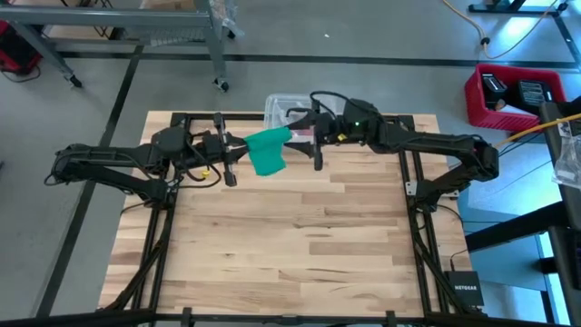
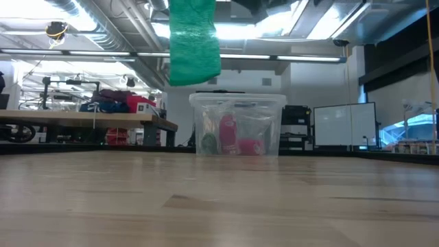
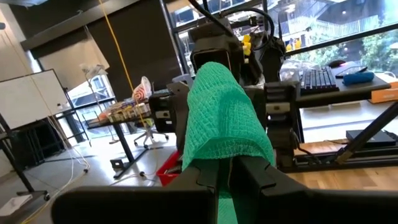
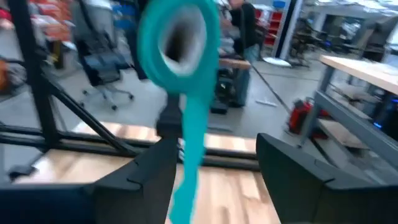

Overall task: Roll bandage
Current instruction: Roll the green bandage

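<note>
Teal bandage (image 1: 267, 152), pinched in left claw (image 1: 238, 152)

Likely a robotics lab, exposed ceiling ducts (image 2: 103, 31), whiteboard (image 2: 343, 123), cluttered workbench (image 2: 82, 120), office chair (image 4: 102, 68)

a: what's on the wood desk (image 1: 290, 236)?
b: clear plastic tub (image 2: 237, 124) at the far edge, pink-red item (image 2: 250, 146) inside, something green beside it, can't tell what.
a: off the desk?
b: red bin (image 1: 510, 95) on the floor, far right. black netgear box (image 1: 465, 290) by the near right corner. metal frame on casters (image 1: 221, 84) beyond the far edge.
a: room behind?
b: whiteboard (image 2: 343, 125), workbench (image 2: 82, 121) piled with bags, office chair (image 4: 102, 68).
</note>
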Robot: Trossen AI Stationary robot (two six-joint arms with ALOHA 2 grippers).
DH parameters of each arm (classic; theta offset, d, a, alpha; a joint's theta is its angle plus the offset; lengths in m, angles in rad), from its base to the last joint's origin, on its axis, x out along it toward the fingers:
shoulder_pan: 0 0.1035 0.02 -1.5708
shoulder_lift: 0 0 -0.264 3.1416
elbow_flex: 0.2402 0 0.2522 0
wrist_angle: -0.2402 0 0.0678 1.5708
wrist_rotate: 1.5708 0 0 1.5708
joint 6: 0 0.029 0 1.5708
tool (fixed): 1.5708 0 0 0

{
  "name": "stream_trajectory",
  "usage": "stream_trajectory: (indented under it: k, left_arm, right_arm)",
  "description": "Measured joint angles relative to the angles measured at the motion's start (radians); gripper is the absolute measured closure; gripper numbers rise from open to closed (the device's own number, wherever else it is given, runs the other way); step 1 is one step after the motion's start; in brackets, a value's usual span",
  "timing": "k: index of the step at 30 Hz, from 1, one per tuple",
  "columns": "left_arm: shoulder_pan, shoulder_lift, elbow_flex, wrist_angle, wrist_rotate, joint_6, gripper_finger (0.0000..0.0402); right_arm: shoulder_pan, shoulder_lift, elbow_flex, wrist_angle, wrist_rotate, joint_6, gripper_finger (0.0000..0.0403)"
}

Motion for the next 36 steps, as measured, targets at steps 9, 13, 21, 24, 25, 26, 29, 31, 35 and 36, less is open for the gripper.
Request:
stream_trajectory:
  k: [9, 13, 21, 24, 25, 26, 29, 31, 35, 36]
  left_arm:
    - [0.000, 0.001, 0.000, 0.003, 0.014, -0.001, 0.0389]
    - [0.000, 0.002, 0.000, 0.010, 0.031, -0.010, 0.0389]
    - [-0.013, -0.005, 0.000, -0.022, 0.076, -0.059, 0.0389]
    - [-0.033, -0.027, 0.000, -0.119, 0.076, -0.080, 0.0389]
    - [-0.042, -0.036, 0.000, -0.157, 0.076, -0.088, 0.0389]
    - [-0.051, -0.043, 0.000, -0.190, 0.075, -0.100, 0.0389]
    - [-0.084, -0.051, 0.000, -0.267, 0.083, -0.127, 0.0389]
    - [-0.107, -0.050, 0.000, -0.286, 0.102, -0.130, 0.0389]
    - [-0.134, -0.044, 0.000, -0.257, 0.108, -0.101, 0.0389]
    - [-0.134, -0.043, 0.000, -0.237, 0.109, -0.093, 0.0389]
  right_arm:
    - [0.043, 0.030, 0.010, 0.070, 0.035, 0.026, 0.0181]
    - [0.041, 0.065, 0.010, 0.109, 0.054, 0.020, 0.0214]
    - [0.039, 0.034, 0.008, 0.052, 0.148, -0.177, 0.0388]
    - [0.039, -0.035, 0.009, -0.031, 0.252, -0.248, 0.0393]
    - [0.032, -0.059, 0.010, -0.069, 0.287, -0.281, 0.0397]
    - [0.027, -0.078, 0.010, -0.098, 0.319, -0.311, 0.0397]
    - [0.022, -0.118, 0.010, -0.150, 0.382, -0.354, 0.0397]
    - [0.019, -0.135, 0.009, -0.161, 0.385, -0.370, 0.0399]
    - [0.021, -0.125, 0.010, -0.149, 0.338, -0.364, 0.0399]
    - [0.021, -0.111, 0.010, -0.142, 0.321, -0.362, 0.0400]
